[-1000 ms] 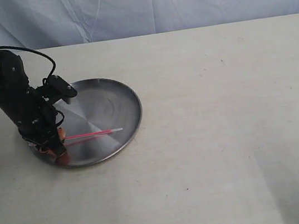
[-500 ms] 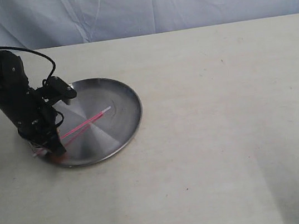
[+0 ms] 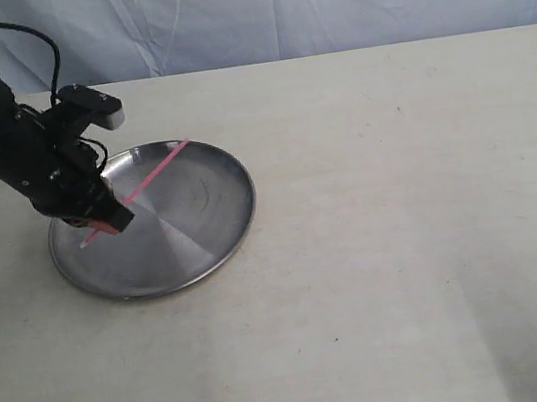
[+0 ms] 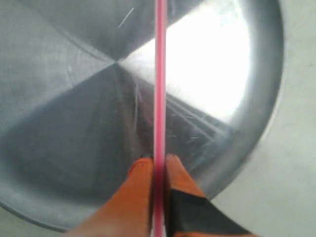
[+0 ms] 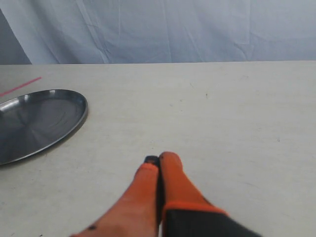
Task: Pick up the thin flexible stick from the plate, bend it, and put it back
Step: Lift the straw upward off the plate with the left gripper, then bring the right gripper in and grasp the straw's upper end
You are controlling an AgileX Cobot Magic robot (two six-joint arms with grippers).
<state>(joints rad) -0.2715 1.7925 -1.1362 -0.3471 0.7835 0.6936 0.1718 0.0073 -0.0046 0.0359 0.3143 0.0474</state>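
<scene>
Pinching the pink stick (image 3: 155, 168) close to one of its ends, the left gripper (image 3: 108, 221) is hovering over the left part of the plate (image 3: 188, 256). In the left wrist view its orange fingers (image 4: 140, 173) are pressing tight against both sides of the stick (image 4: 160, 74), with the gripper (image 4: 159, 165) sitting above the plate's (image 4: 59, 98) inner floor near the rim. The stick is running straight, unbent, slanting from the gripper across the plate toward its far rim, where the free end is reaching just past the edge. A short stub is poking out behind the gripper. The plate is sitting flat on the pale table (image 3: 400, 201). The right gripper (image 5: 159, 162) is waiting well to the right of the plate (image 5: 47, 118), over bare table, its jaws pressed together and holding nothing; the stick's far end (image 5: 19, 86) is showing beyond the plate's rim there.
</scene>
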